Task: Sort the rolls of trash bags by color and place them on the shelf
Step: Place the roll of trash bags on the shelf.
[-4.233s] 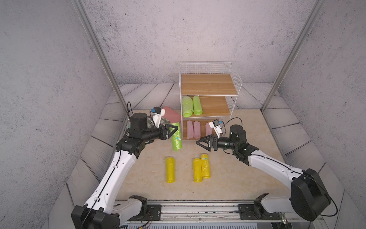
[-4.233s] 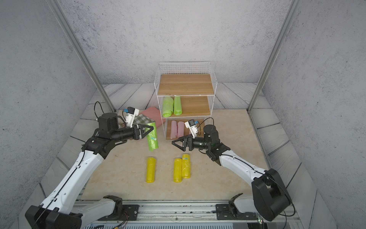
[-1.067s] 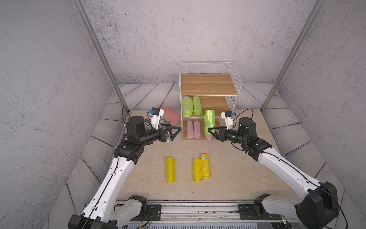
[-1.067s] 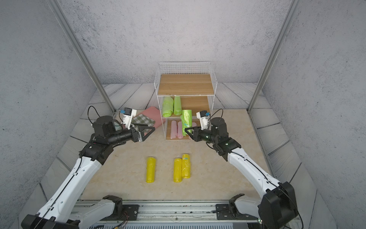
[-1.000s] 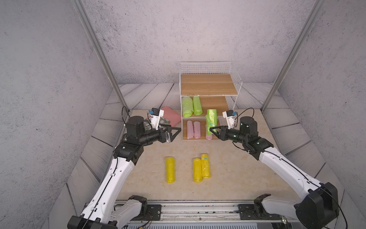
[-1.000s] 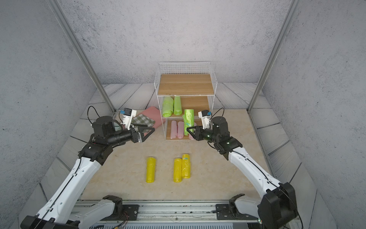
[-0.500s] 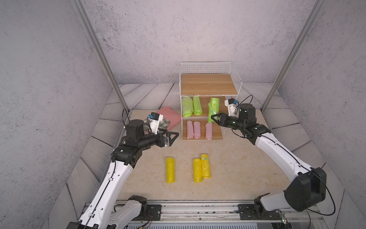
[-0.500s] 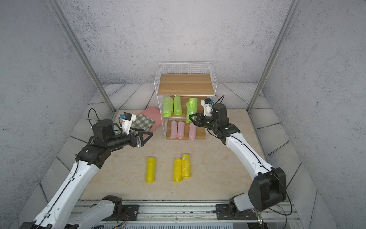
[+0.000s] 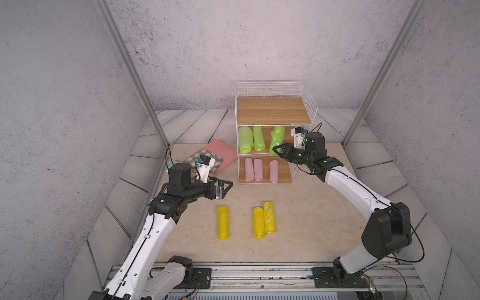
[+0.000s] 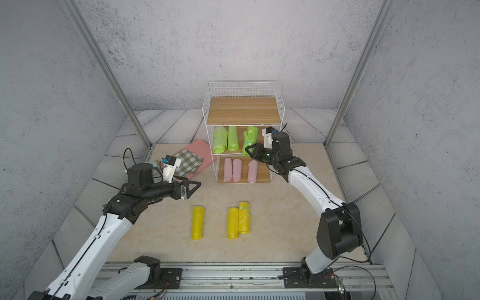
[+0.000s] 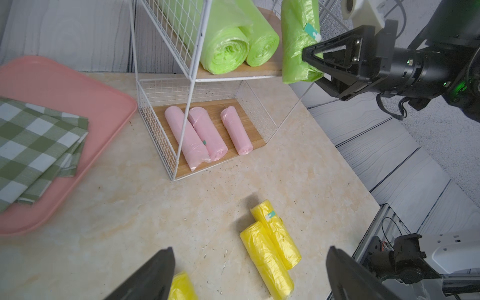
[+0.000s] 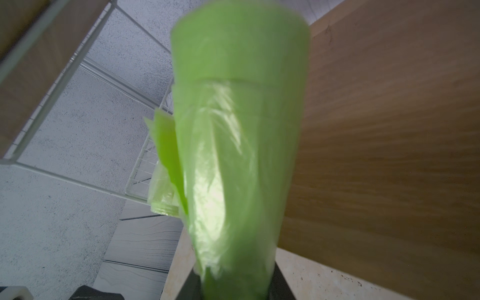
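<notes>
Rolls nearest the base: one yellow roll [image 9: 223, 222] alone on the worktop [image 9: 311, 207], lying flat; just to its right a yellow pair [image 9: 259, 223], touching along their sides, one with a small teal label. Behind these and to the left, left gripper [image 9: 224, 188] above the worktop, fingers wide apart, nothing between them. Farther back on that side, pink tray [image 9: 223, 153] with a checked cloth [image 10: 188, 162] on it (partly hidden behind the left wrist in both top views). Right of the tray, shelf [image 9: 272, 110]. On its bottom tier, three pink rolls [image 9: 258, 169] lying front to back, two touching, the third a little apart. On its middle tier, two green rolls [image 9: 252, 139] side by side at the left. At that tier's front right, right gripper [image 9: 275, 150] clamped tight on a third green roll [image 9: 278, 135], nearly upright, lower end just past the board's front edge in the left wrist view. Contact between this roll and the board not clear.
</notes>
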Tool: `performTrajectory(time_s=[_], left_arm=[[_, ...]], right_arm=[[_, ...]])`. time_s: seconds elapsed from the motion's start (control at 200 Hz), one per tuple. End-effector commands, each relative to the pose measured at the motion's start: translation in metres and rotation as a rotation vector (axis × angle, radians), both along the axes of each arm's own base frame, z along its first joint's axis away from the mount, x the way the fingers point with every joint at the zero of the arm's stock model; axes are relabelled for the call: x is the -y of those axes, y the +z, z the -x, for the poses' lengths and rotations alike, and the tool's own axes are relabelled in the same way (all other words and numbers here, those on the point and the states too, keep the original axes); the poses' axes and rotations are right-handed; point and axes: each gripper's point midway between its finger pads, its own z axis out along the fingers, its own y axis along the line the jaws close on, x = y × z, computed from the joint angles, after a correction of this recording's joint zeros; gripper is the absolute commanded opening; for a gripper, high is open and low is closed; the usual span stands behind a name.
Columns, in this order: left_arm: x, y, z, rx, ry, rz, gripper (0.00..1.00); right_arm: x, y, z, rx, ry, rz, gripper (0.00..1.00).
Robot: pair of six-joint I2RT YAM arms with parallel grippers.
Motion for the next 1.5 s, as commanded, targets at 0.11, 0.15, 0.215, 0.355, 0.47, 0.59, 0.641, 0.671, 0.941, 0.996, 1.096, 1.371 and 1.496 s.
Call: performTrajectory(time_s=[0.11, 0.15, 0.215, 0.355, 0.47, 0.59, 0.641, 0.671, 0.941, 0.996, 1.096, 1.371, 1.496], left_arm=[[-0.001, -0.006, 0.002, 0.007, -0.003, -0.021, 0.97], [-0.002, -0.007, 0.003, 0.007, -0.002, -0.024, 0.97], [-0.002, -0.009, 0.003, 0.003, -0.002, -0.027, 0.97], [-0.002, -0.011, 0.002, 0.001, -0.002, -0.033, 0.97], [-0.002, -0.012, 0.001, -0.005, -0.001, -0.034, 0.97], [-0.002, -0.012, 0.000, -0.007, 0.000, -0.032, 0.97], [-0.002, -0.011, 0.000, -0.006, 0.001, -0.033, 0.97], [-0.002, -0.010, 0.000, -0.005, 0.002, -0.031, 0.97], [-0.002, -0.007, 0.000, -0.005, 0.000, -0.027, 0.97], [-0.002, -0.008, 0.001, -0.010, 0.001, -0.028, 0.97], [-0.002, -0.009, 0.000, -0.017, 0.006, -0.030, 0.97], [-0.008, -0.008, 0.003, -0.027, 0.032, -0.055, 0.97], [-0.014, -0.008, 0.002, -0.041, 0.061, -0.084, 0.97]], right_arm=[[-0.005, 0.023, -0.025, 0.070, -0.025, -0.026, 0.14], [-0.006, 0.022, -0.028, 0.067, -0.025, -0.025, 0.16], [-0.008, 0.018, -0.033, 0.053, -0.022, -0.023, 0.19], [-0.013, 0.009, -0.040, 0.023, -0.012, -0.026, 0.23], [-0.015, 0.002, -0.040, -0.001, -0.001, -0.024, 0.31], [-0.017, 0.000, -0.039, -0.005, 0.013, -0.022, 0.38], [-0.018, 0.000, -0.038, -0.006, 0.024, -0.025, 0.40], [-0.019, 0.001, -0.038, -0.008, 0.032, -0.025, 0.41], [-0.023, 0.002, -0.033, -0.022, 0.060, -0.025, 0.47], [-0.022, 0.002, -0.032, -0.021, 0.061, -0.023, 0.49], [-0.022, 0.005, -0.030, -0.014, 0.069, -0.023, 0.52], [-0.015, 0.020, -0.014, 0.043, 0.072, -0.011, 0.67], [-0.009, 0.028, -0.006, 0.081, 0.065, 0.000, 0.75]])
